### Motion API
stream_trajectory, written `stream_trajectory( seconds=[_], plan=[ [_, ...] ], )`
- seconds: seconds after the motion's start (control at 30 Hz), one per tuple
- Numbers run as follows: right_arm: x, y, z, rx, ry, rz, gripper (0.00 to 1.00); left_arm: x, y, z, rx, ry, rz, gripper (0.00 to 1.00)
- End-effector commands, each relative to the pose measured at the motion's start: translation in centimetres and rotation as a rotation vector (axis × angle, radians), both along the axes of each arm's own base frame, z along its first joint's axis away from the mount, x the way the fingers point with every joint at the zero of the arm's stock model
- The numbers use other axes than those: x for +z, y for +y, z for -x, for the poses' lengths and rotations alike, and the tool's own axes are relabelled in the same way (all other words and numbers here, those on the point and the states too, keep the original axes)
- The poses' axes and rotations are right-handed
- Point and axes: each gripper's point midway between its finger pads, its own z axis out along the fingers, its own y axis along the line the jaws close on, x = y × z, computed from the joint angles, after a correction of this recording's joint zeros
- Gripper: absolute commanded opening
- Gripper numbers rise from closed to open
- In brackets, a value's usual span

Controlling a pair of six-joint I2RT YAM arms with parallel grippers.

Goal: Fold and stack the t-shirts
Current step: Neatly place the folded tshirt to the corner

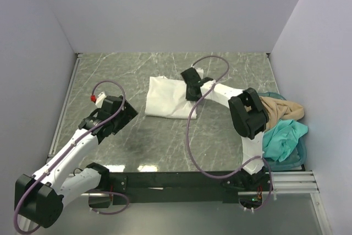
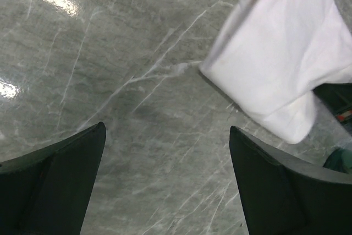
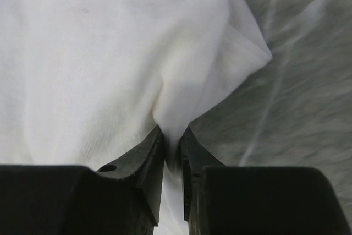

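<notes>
Rightward, the teal basket (image 1: pixel 291 163) holds a crumpled teal t-shirt (image 1: pixel 283 136) and a tan t-shirt (image 1: pixel 283 111) (both spill over its rim), while the white t-shirt (image 1: pixel 165 98) lies folded on the tabletop (image 1: pixel 231 64). The right arm (image 1: pixel 250 115) stretches out to it, the right end effector (image 3: pixel 171 136) clenched on a fold at the cloth's edge; the left end effector (image 2: pixel 166 130) hovers over bare marble, jaws spread wide, grasping nothing.
</notes>
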Motion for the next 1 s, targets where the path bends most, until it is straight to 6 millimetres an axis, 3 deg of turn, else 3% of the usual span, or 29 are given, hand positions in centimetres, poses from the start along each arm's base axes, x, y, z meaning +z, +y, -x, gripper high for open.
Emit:
stream_trajectory(
  seconds=[0.0, 0.13, 0.17, 0.2, 0.3, 0.37, 0.4, 0.43, 0.47, 0.5, 0.57, 0.6, 0.63, 0.7, 0.97],
  plan=[
    [1.8, -6.8, -3.0, 0.018, 0.014, 0.162, 0.15, 0.8, 0.4, -0.6, 0.016, -0.024, -0.025, 0.99],
    [2.4, -12.1, -5.1, 0.019, 0.06, 0.239, 0.15, 1.0, 0.6, -1.2, 0.024, -0.043, -0.04, 0.99],
    [3.5, -13.3, -6.1, 0.018, 0.053, 0.267, 0.15, 1.2, 0.5, -1.3, 0.02, -0.05, -0.042, 1.0],
    [3.3, -15.7, -6.8, -0.02, 0.07, 0.292, 0.15, 1.2, 0.5, -1.6, 0.015, -0.058, -0.046, 0.99],
    [4.7, -18.6, -9.1, -0.039, 0.051, 0.319, 0.15, 1.5, 0.3, -2.2, 0.009, -0.078, -0.053, 1.0],
    [6.0, -21.4, -10.9, -0.061, 0.022, 0.35, 0.15, 1.5, 0.3, -2.5, 0.007, -0.082, -0.054, 0.99],
    [5.6, -22.3, -11.4, -0.067, 0.032, 0.368, 0.15, 1.6, 0.2, -2.7, 0.003, -0.086, -0.057, 0.99],
    [5.7, -24.5, -11.8, -0.08, 0.039, 0.408, 0.15, 1.7, 0.1, -2.9, 0.0, -0.094, -0.054, 0.99],
    [6.8, -25.4, -12.6, -0.092, 0.025, 0.424, 0.15, 1.9, 0.0, -3.2, 0.001, -0.096, -0.055, 0.99],
    [6.1, -26.6, -12.9, -0.106, 0.044, 0.448, 0.15, 2.0, 0.1, -3.3, 0.001, -0.098, -0.059, 0.99],
    [7.1, -29.4, -13.9, -0.138, 0.032, 0.488, 0.15, 2.4, 0.2, -3.6, 0.007, -0.109, -0.068, 0.99],
    [6.3, -30.2, -14.2, -0.141, 0.047, 0.499, 0.14, 2.6, 0.2, -3.7, 0.008, -0.116, -0.069, 0.99],
    [6.9, -31.9, -14.8, -0.164, 0.03, 0.507, 0.15, 2.9, 0.2, -4.0, 0.003, -0.132, -0.072, 0.99],
    [6.2, -33.3, -15.3, -0.177, 0.042, 0.527, 0.15, 3.2, 0.2, -4.2, 0.009, -0.14, -0.073, 0.99],
    [7.7, -39.5, -16.1, -0.27, -0.006, 0.642, 0.15, 3.8, -0.4, -5.8, -0.021, -0.161, -0.082, 0.99]
  ],
)
